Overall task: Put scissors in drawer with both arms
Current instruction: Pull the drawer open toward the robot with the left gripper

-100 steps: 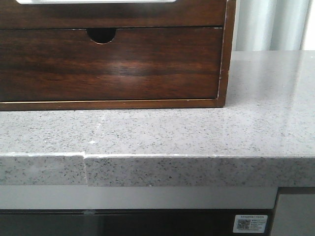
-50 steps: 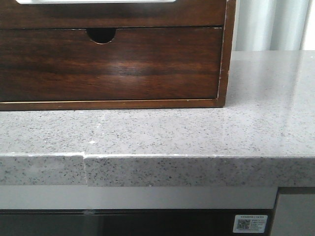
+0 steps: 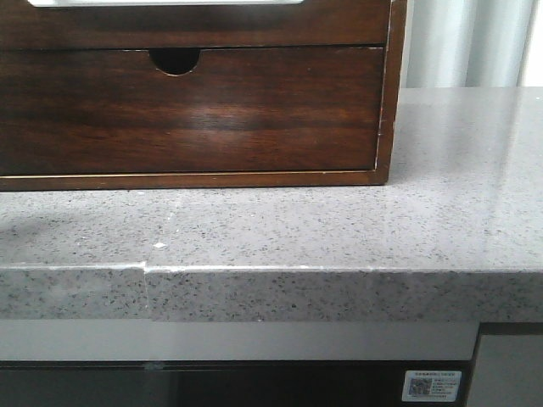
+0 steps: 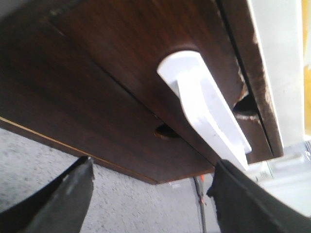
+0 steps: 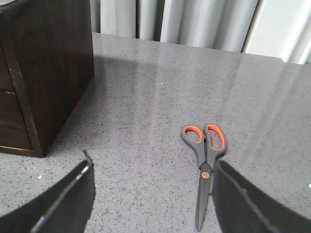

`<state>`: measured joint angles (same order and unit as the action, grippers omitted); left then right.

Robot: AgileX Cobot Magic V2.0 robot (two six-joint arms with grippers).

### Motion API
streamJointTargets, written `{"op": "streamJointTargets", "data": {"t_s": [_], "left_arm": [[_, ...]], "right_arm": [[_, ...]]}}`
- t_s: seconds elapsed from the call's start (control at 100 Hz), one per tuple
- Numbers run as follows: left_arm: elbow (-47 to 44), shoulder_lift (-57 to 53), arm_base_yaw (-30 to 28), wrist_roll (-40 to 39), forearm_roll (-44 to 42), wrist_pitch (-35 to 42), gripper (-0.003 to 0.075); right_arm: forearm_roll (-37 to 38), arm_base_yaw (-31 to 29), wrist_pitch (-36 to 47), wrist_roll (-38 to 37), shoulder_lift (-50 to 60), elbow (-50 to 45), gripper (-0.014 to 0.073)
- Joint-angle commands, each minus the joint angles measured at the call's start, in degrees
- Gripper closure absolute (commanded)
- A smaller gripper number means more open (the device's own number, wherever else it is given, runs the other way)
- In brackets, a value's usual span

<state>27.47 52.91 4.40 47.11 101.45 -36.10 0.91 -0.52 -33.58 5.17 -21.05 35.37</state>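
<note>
The drawer (image 3: 339, 24) is the glossy dark brown front at the top of the front view, with a white area along its top edge. It also shows in the left wrist view (image 4: 131, 53), with the white rounded-corner piece (image 4: 204, 111) on it. My left gripper (image 4: 150, 194) is open and empty, close in front of the cabinet and low over the counter. The grey scissors with orange-lined handles (image 5: 204, 162) lie shut and flat on the counter. My right gripper (image 5: 153, 194) is open and empty just before them, the blades next to one finger (image 5: 252, 204). A sliver of the scissors (image 4: 200, 204) shows past the cabinet's corner.
Below it is a second drawer front with a semicircular finger notch (image 3: 175, 59). The wooden cabinet (image 5: 43, 73) stands on a grey speckled counter (image 3: 339, 229), whose front edge (image 3: 339, 292) is near the camera. Pale curtains (image 5: 194, 22) hang behind. Neither arm shows in the front view.
A faint shadow has spread over the left part of the counter in the front view. Nothing else has visibly moved.
</note>
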Motion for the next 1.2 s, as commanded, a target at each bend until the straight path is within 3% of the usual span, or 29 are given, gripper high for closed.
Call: {"op": "streamJointTargets", "data": {"t_s": [0.0,0.18,0.75,1.02,1.19], "left_arm": [[3.8,3.1,0.5,1.4,5.6,-6.6,0.0249],[8.7,9.2,0.5,2.7,5.6,-11.7,0.0249],[18.9,21.1,0.5,2.9,5.6,-16.8,0.0255],[19.3,21.9,0.5,2.9,5.6,-18.2,0.0483],[19.3,21.9,0.5,2.9,5.3,-19.9,0.0583]], "right_arm": [[0.0,0.0,4.8,0.0,-1.0,2.1,0.0132],[0.0,0.0,4.8,0.0,-1.0,2.1,0.0132],[0.0,0.0,4.8,0.0,-1.0,2.1,0.0132],[0.0,0.0,4.8,0.0,-1.0,2.1,0.0132],[0.0,0.0,4.8,0.0,-1.0,2.1,0.0132]]}}
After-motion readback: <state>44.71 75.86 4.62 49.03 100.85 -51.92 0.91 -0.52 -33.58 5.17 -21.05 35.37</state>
